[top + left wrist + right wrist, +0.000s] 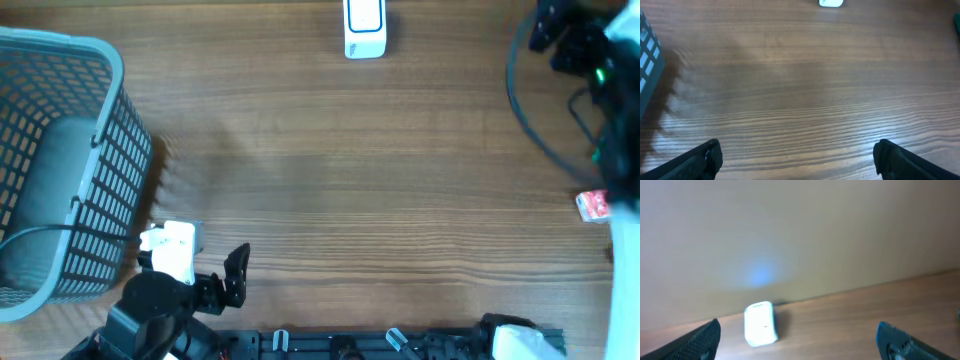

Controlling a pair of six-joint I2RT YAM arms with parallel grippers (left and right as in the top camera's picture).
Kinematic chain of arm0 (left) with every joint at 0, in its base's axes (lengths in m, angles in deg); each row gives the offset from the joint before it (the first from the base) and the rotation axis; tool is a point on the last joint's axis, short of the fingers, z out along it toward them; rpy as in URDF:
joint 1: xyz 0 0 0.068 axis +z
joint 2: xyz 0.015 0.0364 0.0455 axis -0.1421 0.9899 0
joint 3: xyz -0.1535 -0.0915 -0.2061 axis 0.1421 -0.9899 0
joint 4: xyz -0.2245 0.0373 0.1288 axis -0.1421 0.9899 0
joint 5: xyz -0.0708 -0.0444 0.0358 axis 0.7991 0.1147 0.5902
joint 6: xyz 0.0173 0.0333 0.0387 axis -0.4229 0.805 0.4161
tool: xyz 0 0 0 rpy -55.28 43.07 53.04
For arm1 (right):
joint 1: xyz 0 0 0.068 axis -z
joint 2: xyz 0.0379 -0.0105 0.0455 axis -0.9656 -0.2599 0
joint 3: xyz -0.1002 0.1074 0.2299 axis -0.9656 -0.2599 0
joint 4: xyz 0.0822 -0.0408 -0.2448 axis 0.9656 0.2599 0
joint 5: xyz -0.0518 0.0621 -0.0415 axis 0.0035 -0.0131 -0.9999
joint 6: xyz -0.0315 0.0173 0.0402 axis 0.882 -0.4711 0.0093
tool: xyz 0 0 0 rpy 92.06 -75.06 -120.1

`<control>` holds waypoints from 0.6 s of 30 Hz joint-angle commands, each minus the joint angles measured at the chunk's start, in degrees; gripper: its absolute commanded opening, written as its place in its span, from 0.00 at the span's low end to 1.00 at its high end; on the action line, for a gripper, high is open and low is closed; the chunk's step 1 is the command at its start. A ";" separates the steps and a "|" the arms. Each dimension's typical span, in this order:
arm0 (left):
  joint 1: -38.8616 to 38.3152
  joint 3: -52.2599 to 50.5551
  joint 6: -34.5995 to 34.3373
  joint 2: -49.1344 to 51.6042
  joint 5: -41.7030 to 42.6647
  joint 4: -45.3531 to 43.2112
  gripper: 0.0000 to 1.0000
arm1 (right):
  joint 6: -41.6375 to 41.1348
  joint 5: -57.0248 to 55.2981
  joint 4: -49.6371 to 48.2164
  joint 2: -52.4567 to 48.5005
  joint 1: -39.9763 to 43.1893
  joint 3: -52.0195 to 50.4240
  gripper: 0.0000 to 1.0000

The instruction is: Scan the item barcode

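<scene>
Left gripper [797,150] is hanging by the near-left corner of the table [350,170], fingers spread as wide as they go, gripping nothing. Just beside it the grey basket [115,180] is occupying the left edge. We are taking the small red-and-white packet [592,206] lying at the right edge to be the item; neither gripper is touching it. Right gripper [797,330] is hovering by the far-right corner, jaws likewise fully apart and empty, facing the white scanner [364,28] that is standing at the middle of the far edge.

Risks, as we are judging them: the packet is sitting so close to the right edge that a skewed approach could be pushing it off the table. The black cable [510,85] is looping over the far-right corner and could be snagging the arm or sweeping the packet. We cannot tell which face is carrying the barcode, so a pickup may be presenting the wrong side.

Surface: wood-grain tabletop, faintly glossy. Room: plain beige wall beyond the far edge, a soft bluish glow showing on it.
</scene>
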 commanded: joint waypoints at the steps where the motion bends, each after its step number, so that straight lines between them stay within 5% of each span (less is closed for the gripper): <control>1: -0.26 0.31 -0.31 -0.39 -0.52 -0.17 1.00 | -0.35 6.25 6.97 11.30 -0.11 0.81 1.00; 9: -0.26 0.31 -0.31 -0.39 -0.52 -0.17 1.00 | 0.22 3.39 29.66 21.92 -0.09 0.81 1.00; 13: -0.26 0.31 -0.31 -0.39 -0.52 -0.17 1.00 | 18.34 13.88 31.30 22.05 -0.11 0.68 1.00; 18: -0.26 0.31 -0.31 -0.39 -0.52 -0.15 1.00 | 24.55 23.15 28.02 23.04 -0.15 -1.40 1.00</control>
